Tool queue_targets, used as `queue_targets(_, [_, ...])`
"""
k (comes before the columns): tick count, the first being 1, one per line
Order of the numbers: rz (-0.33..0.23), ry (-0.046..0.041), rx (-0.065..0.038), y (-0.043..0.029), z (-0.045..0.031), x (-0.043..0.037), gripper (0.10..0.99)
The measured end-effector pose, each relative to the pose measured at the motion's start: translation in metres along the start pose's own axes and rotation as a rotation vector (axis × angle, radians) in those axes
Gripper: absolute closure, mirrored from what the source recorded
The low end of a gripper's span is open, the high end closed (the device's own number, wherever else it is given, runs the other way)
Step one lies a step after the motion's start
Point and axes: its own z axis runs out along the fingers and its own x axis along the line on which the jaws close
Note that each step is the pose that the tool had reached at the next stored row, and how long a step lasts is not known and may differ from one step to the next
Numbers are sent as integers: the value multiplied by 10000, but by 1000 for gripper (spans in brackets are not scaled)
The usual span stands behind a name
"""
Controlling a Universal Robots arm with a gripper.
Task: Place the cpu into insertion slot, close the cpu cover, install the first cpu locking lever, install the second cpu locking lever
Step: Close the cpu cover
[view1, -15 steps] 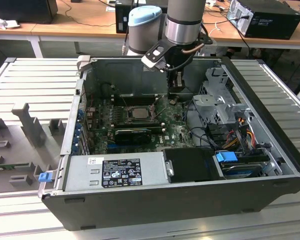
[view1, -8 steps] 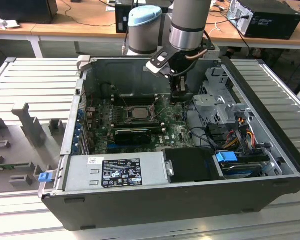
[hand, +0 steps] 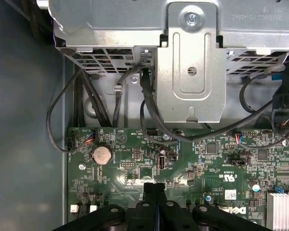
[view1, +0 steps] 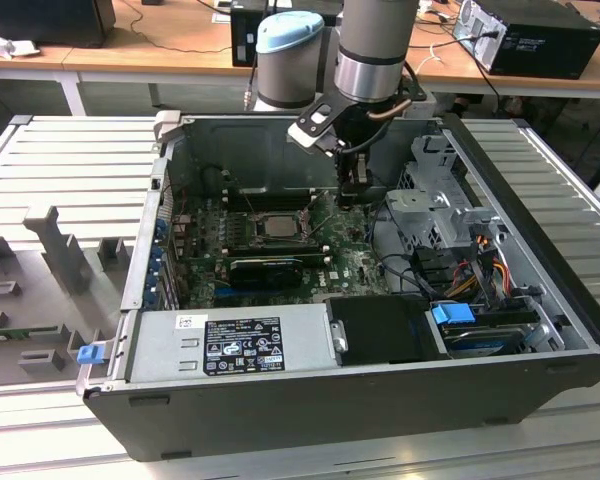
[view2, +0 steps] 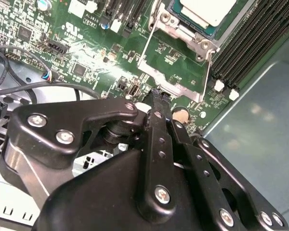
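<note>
The cpu (view2: 207,10), a silver-faced square chip, lies in the insertion slot (view2: 182,20) on the green board. In the exterior view it shows as a pale square (view1: 271,226). The cpu cover (view2: 149,67), a thin metal frame with green board showing through its window, reaches from the slot toward my fingertips and looks swung open. Two thin wire levers (view2: 145,41) run along its sides. My gripper (view2: 159,94) is shut with nothing in it, its tips close to the cover's outer edge. It hangs to the exterior view's right of the slot (view1: 355,195) and shows pressed together in the first wrist view (hand: 154,188).
A grey drive cage (hand: 192,57) with black cables (hand: 149,110) stands beside the board, on the exterior view's right (view1: 435,205). Long black memory slots (view2: 250,43) flank the socket. A power supply (view1: 230,345) fills the case's near side. A coin battery (hand: 101,154) sits on the board.
</note>
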Motion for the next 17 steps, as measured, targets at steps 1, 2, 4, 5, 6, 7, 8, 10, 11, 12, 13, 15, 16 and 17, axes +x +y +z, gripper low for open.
queue_targets(1, [-1,-1,0,-5,0,0,980])
queue_targets(2, [1,0,0,-13,0,0,980])
queue_targets(4, [0,-1,0,-27,0,0,980])
queue_targets(5, [0,-1,0,-31,0,0,980])
queue_targets(6, [-1,-1,0,-40,-1,0,980])
queue_targets(7, [-1,0,0,-57,-1,0,980])
queue_targets(8, [0,-1,0,-65,-1,0,980])
queue_targets(10, [0,-1,0,-71,-1,0,980])
queue_targets(11, [0,-1,0,-78,-1,0,980])
queue_targets(12, [0,0,-1,-84,-1,0,980])
queue_targets(13, [0,-1,0,-88,-1,0,980])
queue_targets(15, [0,-1,0,-98,-1,0,980])
queue_targets(16, [0,-1,-1,-102,-1,0,980])
queue_targets(17, [0,0,0,-105,-1,0,980])
